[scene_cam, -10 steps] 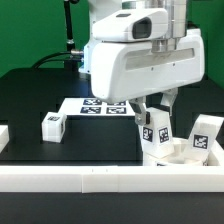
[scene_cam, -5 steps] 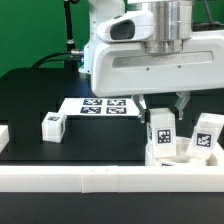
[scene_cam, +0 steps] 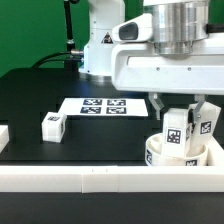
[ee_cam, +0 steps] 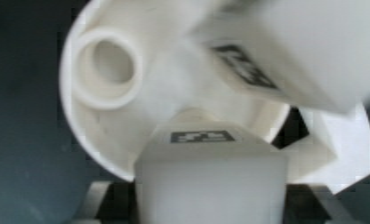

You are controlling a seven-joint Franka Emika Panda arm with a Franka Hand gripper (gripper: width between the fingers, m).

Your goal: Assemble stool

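My gripper (scene_cam: 175, 120) is shut on a white stool leg (scene_cam: 176, 138) with a square tag, held upright over the round white seat (scene_cam: 153, 153) at the exterior view's right. A second tagged leg (scene_cam: 207, 122) stands in the seat just behind it. A third leg (scene_cam: 52, 124) lies loose on the black table at the exterior view's left. In the wrist view the held leg (ee_cam: 207, 170) fills the space between the fingers (ee_cam: 105, 196). Beyond it are the seat (ee_cam: 137, 110), with an empty round socket (ee_cam: 107, 63), and the standing leg (ee_cam: 280, 60).
The marker board (scene_cam: 100, 105) lies flat at the table's middle back. A long white border rail (scene_cam: 100, 181) runs along the front edge, and a short piece of rail (scene_cam: 4, 135) sits at the exterior view's left. The arm's large white body (scene_cam: 160, 70) hangs over the seat.
The gripper has carried the held leg toward the exterior view's right over the seat, until it is close beside the standing leg. The loose leg has not moved.
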